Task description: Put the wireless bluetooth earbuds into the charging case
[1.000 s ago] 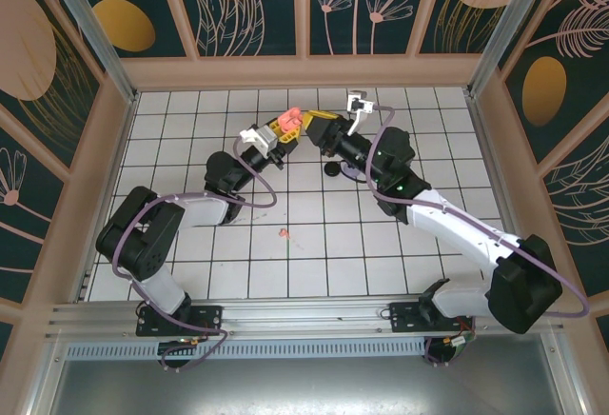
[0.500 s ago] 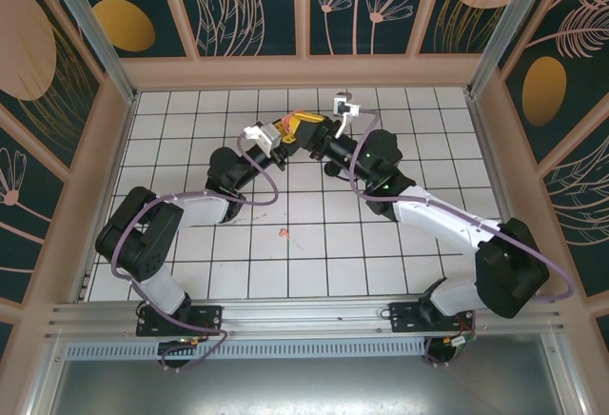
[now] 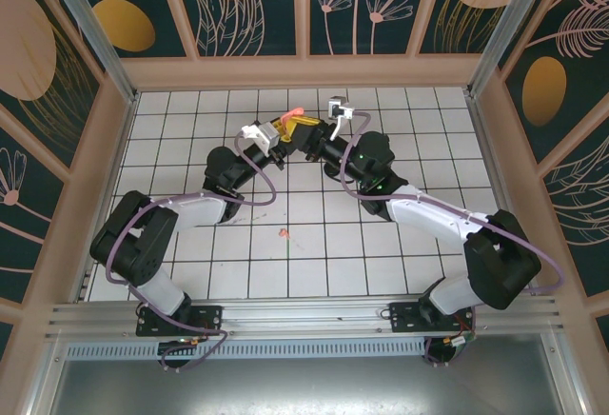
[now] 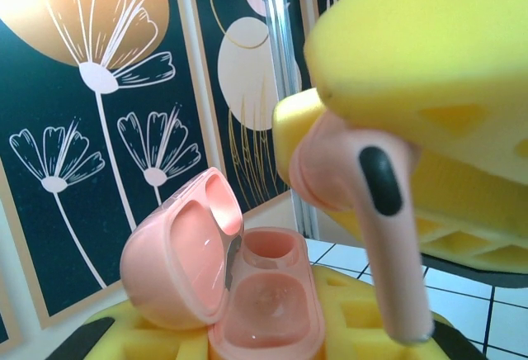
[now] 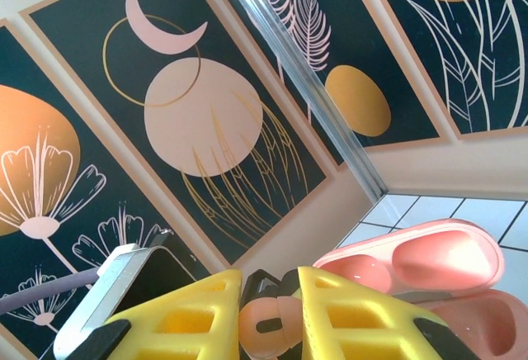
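The salmon-pink charging case (image 4: 268, 310) stands open, lid (image 4: 177, 253) tipped back to the left, both wells bare. My left gripper (image 4: 256, 343) is shut on its base with yellow fingers (image 4: 124, 335). My right gripper (image 5: 268, 294) is shut on a salmon earbud (image 5: 266, 327). In the left wrist view that earbud (image 4: 388, 236) hangs stem down, just above and right of the case, apart from it. From above, the left gripper (image 3: 280, 131) and right gripper (image 3: 306, 133) meet tip to tip, the case (image 3: 293, 112) raised between them. A second salmon earbud (image 3: 284, 233) lies on the tiles.
White tiled floor (image 3: 190, 253) boxed in by patterned walls, the back wall (image 3: 304, 68) close behind both grippers. The right arm's elbow (image 3: 366, 163) hangs near the right wall. The case (image 5: 429, 281) lies just left of the right fingers.
The right arm has swung left, bringing its earbud up against the held case. The left arm has barely moved and keeps its hold.
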